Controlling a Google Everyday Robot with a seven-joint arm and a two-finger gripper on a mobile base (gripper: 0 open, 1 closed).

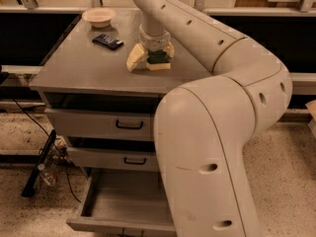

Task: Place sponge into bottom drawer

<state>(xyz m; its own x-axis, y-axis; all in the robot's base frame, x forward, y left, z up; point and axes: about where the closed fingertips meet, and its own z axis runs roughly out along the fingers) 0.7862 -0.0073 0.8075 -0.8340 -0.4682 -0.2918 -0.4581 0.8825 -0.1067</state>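
The sponge (159,59), dark green on top with a pale yellow base, sits on the grey cabinet top (84,65) near its right middle. My gripper (152,56) reaches down from above and straddles the sponge. Its cream fingers (136,57) are spread, one to the left of the sponge and one behind it on the right. The bottom drawer (118,225) is pulled out below, a shallow grey tray with nothing visible inside. My arm hides its right part.
A flat black packet (107,41) and a pale bowl (98,17) lie at the back left of the cabinet top. The two upper drawers (98,122) with black handles stand slightly ajar. Cables and a black stand (39,164) lie on the floor to the left.
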